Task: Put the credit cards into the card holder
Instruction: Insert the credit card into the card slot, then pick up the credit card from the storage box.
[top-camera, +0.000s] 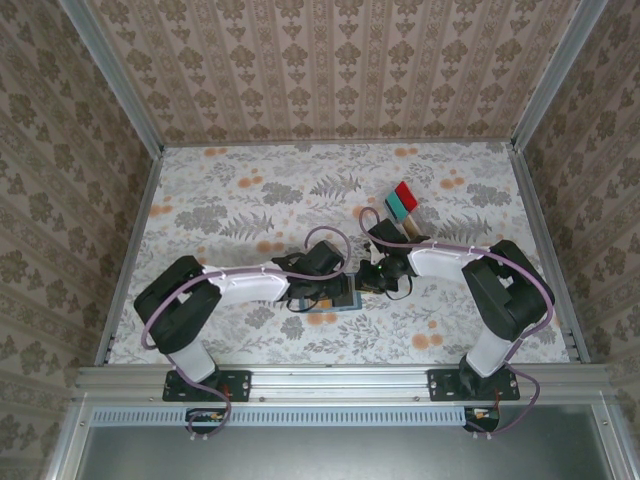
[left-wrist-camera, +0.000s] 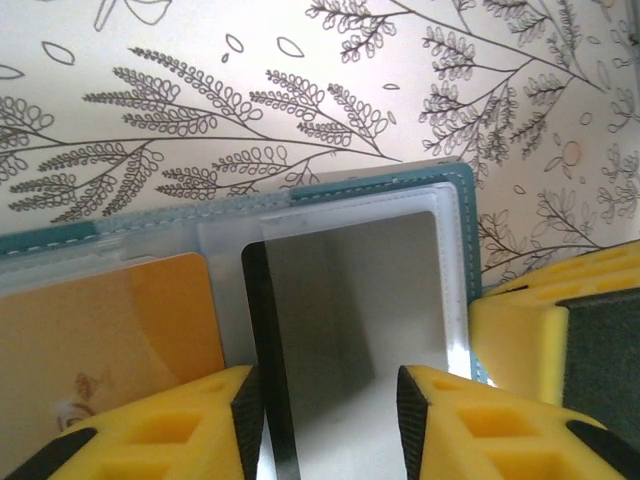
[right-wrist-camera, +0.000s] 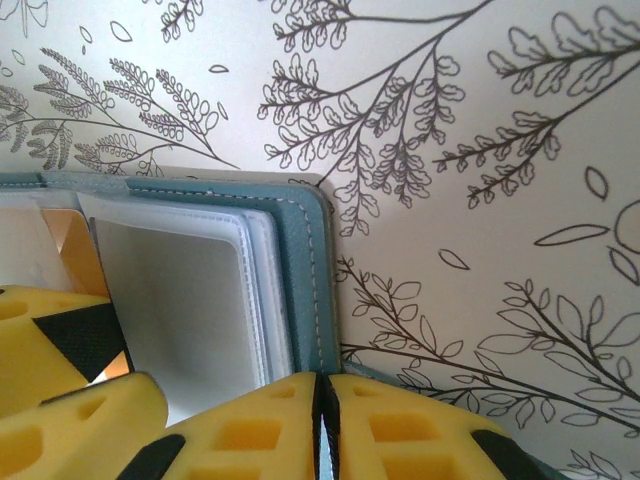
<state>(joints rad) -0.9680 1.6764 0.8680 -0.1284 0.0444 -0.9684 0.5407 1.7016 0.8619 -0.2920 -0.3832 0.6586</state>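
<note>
Card holder lies open on the floral table, mid-near, between both arms. Left gripper stands narrow, pads over the face of a grey card with a dark edge; its far end is inside the holder's right clear sleeve. Orange card sits in the left sleeve, its faint print unreadable. Right gripper is pinched on the holder's teal cover edge. Red card and teal card sit together, well apart toward far right.
</note>
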